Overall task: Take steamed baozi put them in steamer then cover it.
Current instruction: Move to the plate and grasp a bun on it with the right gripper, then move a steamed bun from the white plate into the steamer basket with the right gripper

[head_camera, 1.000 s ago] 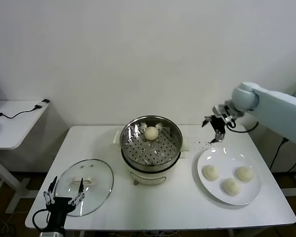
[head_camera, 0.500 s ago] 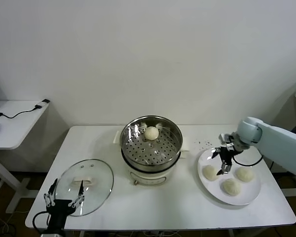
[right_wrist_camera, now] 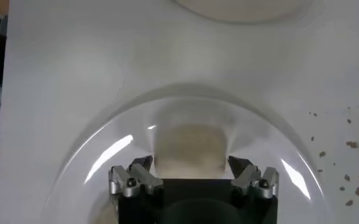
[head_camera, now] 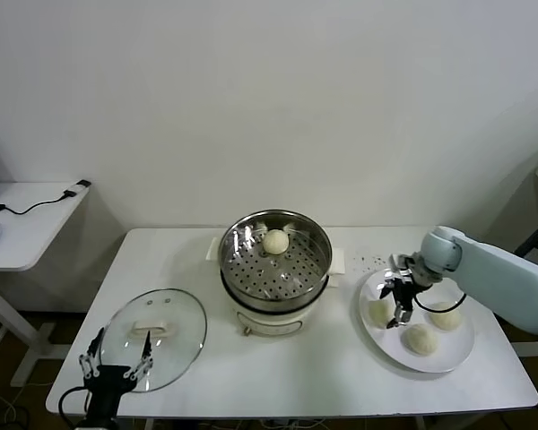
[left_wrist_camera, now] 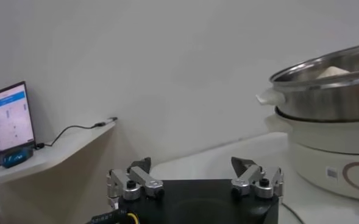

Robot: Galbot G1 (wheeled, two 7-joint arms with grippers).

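Baozi [head_camera: 275, 240] count: one already inside steamer [head_camera: 274, 260], three left on plate [head_camera: 450, 357], right gripper [head_camera: 398, 305] spread apart around one, cover [head_camera: 154, 338] unplaced.

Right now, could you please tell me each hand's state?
Left hand: open, holding nothing.
Right hand: open around a baozi, not gripping it yet.

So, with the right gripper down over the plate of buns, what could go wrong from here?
1. The right gripper straddles the leftmost cream-white dough bun on the flat white plate, jaws apart; closing hard could squash the soft dough.
2. Two more buns lie close by, so a finger may nudge them.
3. One bun already sits at the far side of the shiny steel steamer basket; a careless drop could land on it.
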